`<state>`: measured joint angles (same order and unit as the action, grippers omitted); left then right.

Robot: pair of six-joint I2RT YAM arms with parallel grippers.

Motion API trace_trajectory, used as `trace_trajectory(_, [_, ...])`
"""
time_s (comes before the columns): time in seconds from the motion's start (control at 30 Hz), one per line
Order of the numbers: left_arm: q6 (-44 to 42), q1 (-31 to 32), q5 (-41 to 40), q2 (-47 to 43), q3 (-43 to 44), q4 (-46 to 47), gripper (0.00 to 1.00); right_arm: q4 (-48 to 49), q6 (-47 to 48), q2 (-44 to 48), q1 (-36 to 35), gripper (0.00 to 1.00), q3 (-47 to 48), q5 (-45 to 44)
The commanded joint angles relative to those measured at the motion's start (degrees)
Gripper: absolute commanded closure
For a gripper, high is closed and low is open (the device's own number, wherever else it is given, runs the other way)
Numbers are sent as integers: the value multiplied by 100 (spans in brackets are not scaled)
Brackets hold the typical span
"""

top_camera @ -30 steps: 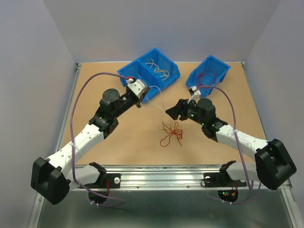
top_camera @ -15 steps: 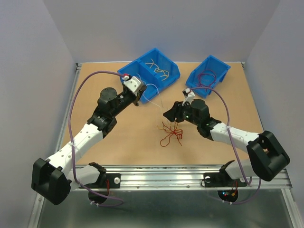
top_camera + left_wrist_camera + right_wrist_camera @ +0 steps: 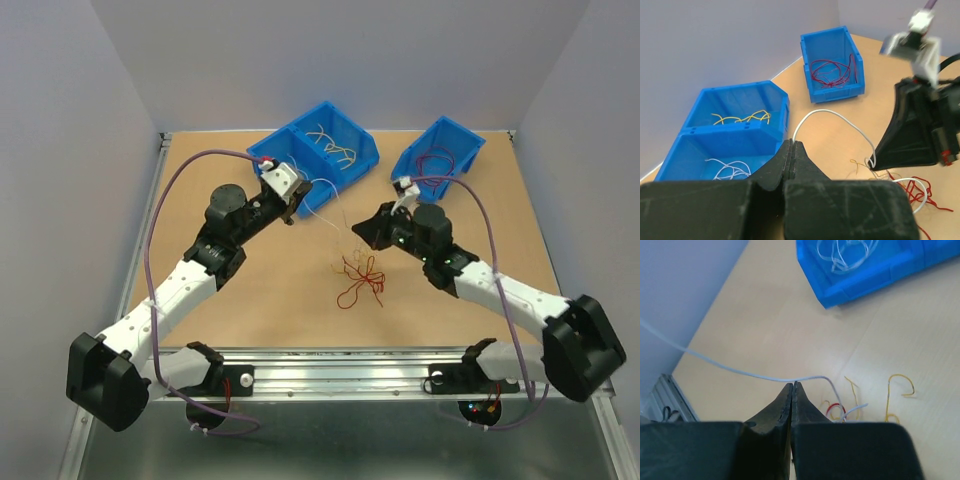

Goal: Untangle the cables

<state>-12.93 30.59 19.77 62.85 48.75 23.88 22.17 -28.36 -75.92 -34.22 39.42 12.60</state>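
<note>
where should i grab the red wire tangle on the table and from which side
Probably the big loose loop on the near side of the red tangle, coming straight down from above: it lies flat on the table, apart from the knotted middle where the strands cross.

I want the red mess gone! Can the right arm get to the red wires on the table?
Probably yes: the red wires lie uncovered, close beside the right gripper, though it's shut on a white cable.
</note>
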Motion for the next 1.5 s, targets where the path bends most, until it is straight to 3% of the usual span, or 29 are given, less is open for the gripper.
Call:
trace_trajectory(0.0, [45, -44, 193, 51, 99, 328, 100, 16, 216, 1507, -59, 100, 146, -196])
trace_trajectory(0.13, [-60, -44, 544, 455, 266, 170, 100, -161, 383, 2834, -59, 99, -118, -600])
trace_trajectory(0.3, [-157, -35, 941, 790, 468, -85, 100, -125, 384, 2987, -50, 97, -233, -697])
trace_trajectory(0.4, [-87, -44, 792, 756, 478, -50, 100, -205, 410, 2567, -50, 71, -189, -741])
trace_trajectory(0.67, [45, -71, 159, -141, 161, 178, 100, -328, 559, 1423, -50, 43, 110, -838])
trace_trajectory(0.7, [80, -88, 133, -202, 144, 196, 100, -328, 620, 1352, -50, 33, 136, -873])
trace_trajectory(0.8, [124, -123, 97, -335, 82, 231, 100, -310, 761, 1045, -59, 22, 197, -935])
trace_trajectory(1.47, [282, -220, 466, -458, 126, 179, 100, 542, 1350, -62, -304, 21, 373, -329])
